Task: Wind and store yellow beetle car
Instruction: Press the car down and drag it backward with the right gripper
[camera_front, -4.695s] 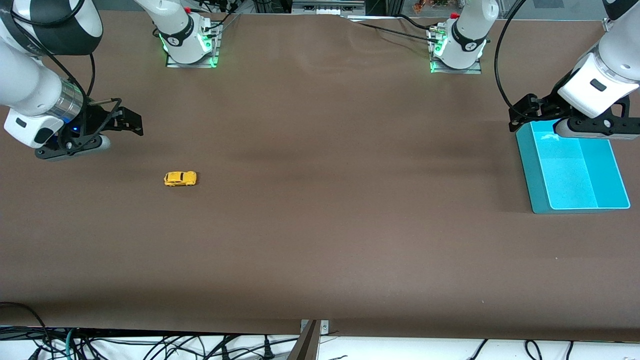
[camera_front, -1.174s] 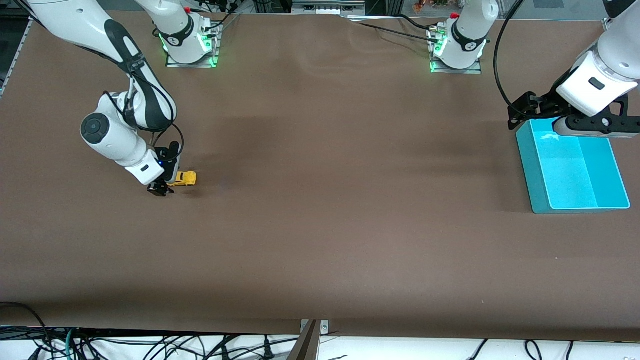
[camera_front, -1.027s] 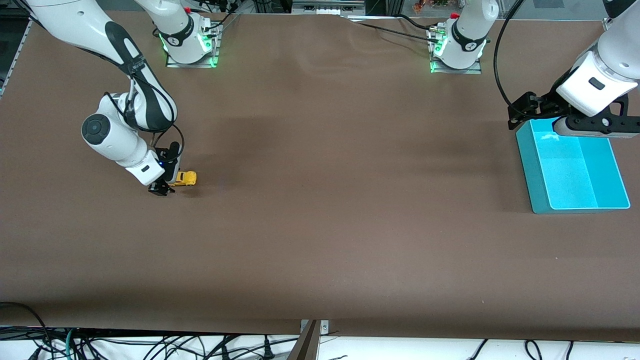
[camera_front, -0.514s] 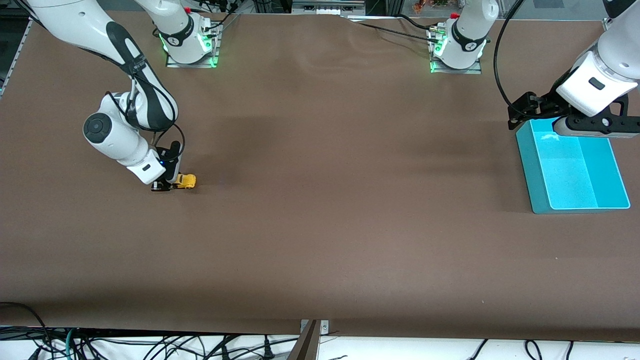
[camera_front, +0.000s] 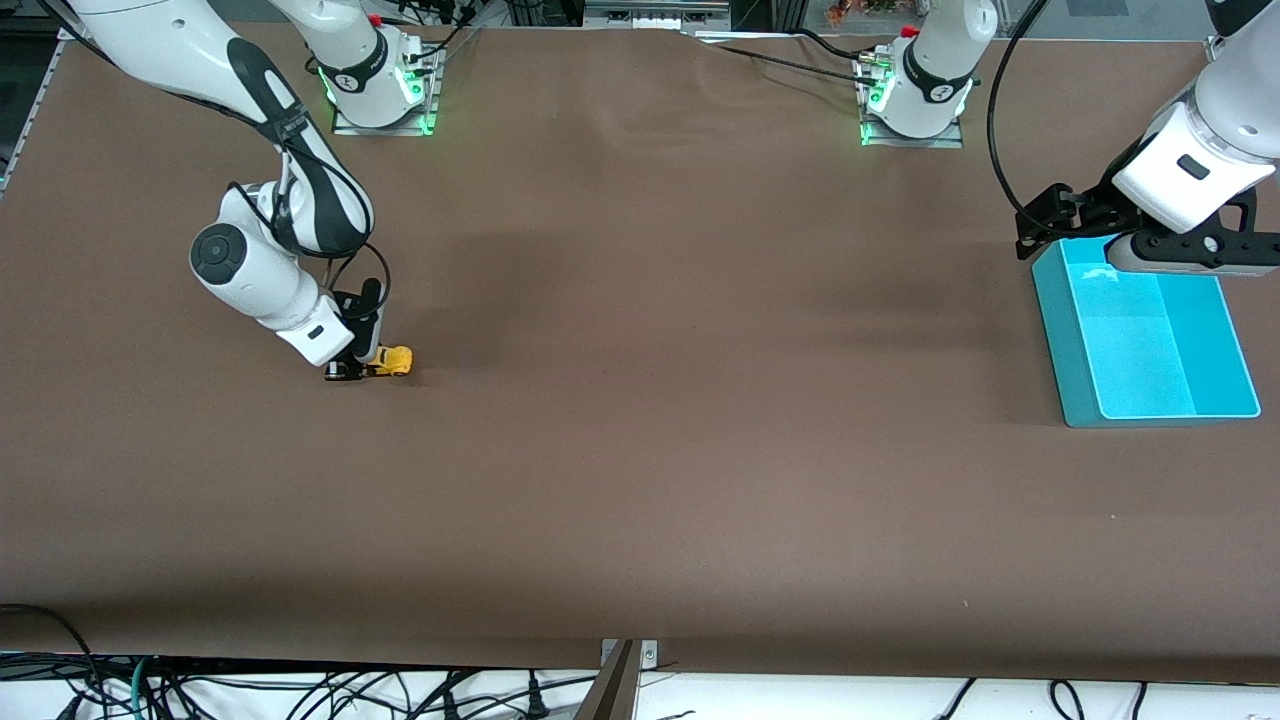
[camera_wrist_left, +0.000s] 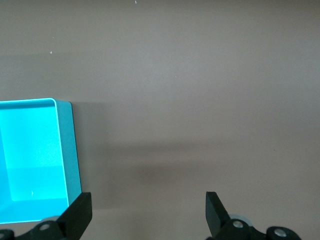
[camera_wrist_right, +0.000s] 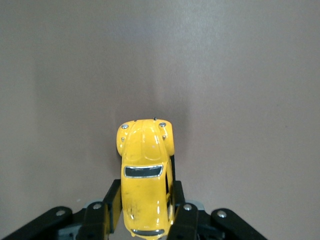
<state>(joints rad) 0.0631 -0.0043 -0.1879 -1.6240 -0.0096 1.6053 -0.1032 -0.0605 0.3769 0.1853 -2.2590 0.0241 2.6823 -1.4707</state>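
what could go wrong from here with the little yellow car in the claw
The right claw is shut on only the rear half of the yellow beetle car, so its nose sticks out and the car may pivot or slip free during winding. The car sits on the table toward the right arm's end, while the teal bin lies under the open, waiting left claw, so a released car might roll wide of it.

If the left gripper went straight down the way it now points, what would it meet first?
Most likely the bare brown table. The left gripper, fingers open, hangs by the corner of the open turquoise plastic bin, whose wall lies just off its line; depth is hard to judge.
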